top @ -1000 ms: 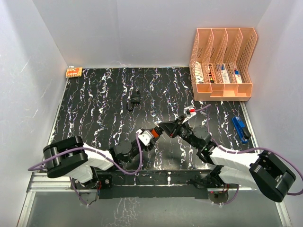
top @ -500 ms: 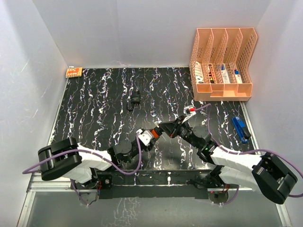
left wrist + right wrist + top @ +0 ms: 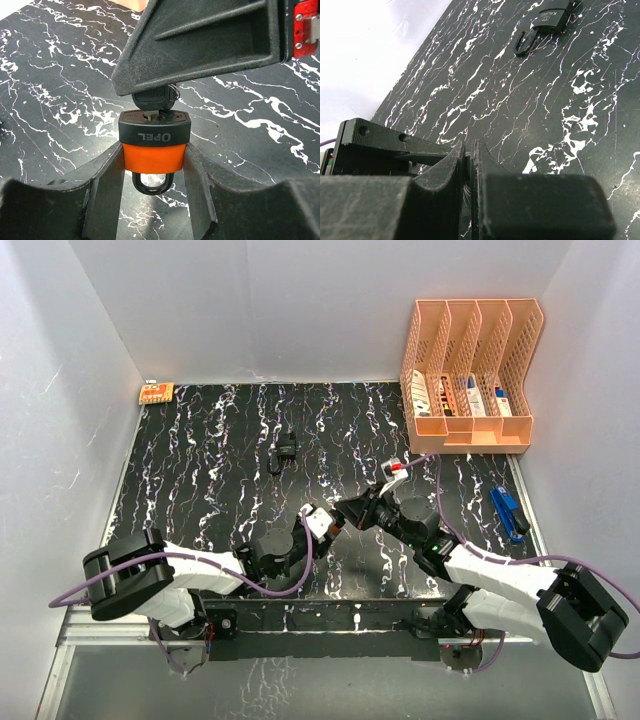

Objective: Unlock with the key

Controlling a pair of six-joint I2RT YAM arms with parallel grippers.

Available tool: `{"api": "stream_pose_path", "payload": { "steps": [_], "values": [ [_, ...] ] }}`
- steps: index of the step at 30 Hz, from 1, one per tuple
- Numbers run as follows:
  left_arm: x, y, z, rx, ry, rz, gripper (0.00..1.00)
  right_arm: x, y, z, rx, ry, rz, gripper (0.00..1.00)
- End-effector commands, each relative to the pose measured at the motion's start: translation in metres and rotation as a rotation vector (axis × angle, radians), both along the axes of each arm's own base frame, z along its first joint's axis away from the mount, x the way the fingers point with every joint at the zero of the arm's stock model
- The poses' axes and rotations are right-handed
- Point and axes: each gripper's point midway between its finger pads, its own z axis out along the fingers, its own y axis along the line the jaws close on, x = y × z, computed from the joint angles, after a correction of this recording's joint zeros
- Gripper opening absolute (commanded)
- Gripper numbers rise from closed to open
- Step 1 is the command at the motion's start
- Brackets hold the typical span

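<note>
Left to right, top view: left gripper [image 3: 317, 524] and right gripper [image 3: 350, 512] are meeting nose to nose over the near middle of the table [image 3: 200, 460].

Left gripper: partly open, its fingers [image 3: 106, 186] clamping the orange body of the padlock [image 3: 154, 135] from both sides. The padlock is being held off the table, black cap turned away from the left wrist, shackle [image 3: 151, 183] pointing back toward it between the fingers. The shackle is sitting down in the body, so I judge the lock not yet released.

Key [image 3: 153, 97]: its black head is sitting right against the cap, centred on the keyway. The blade is not showing, so I take it to be inserted, though depth cannot be read.

Right gripper: closed, pinching the key head. In the right wrist view its two fingers [image 3: 445, 167] are pressing almost together, with the key itself barely visible between them.

Relation that matters: lock and key are lying on one line, shackle to keyway to key head, running from the left gripper toward the right. The right arm is the one on the key, so the coming turn falls to it, a roll about that shared line, with the left acting only as a vice. Any sideways tilt of the right wrist risks binding the blade.

A second padlock [image 3: 551, 14], black, is lying well apart on the far table.
</note>
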Motion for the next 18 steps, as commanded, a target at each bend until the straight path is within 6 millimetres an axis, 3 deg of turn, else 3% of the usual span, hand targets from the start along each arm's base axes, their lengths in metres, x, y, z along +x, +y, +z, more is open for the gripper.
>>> {"api": "stream_pose_path", "payload": {
  "steps": [1, 18],
  "values": [
    [0.001, -0.036, 0.113, -0.335, -0.127, -0.074, 0.0, -0.03, 0.021, -0.008, -0.037, 0.089, 0.164, 0.0],
    [0.011, -0.024, 0.095, -0.245, -0.067, 0.017, 0.0, -0.027, 0.019, -0.013, -0.056, 0.106, 0.144, 0.0]
  ]
}}
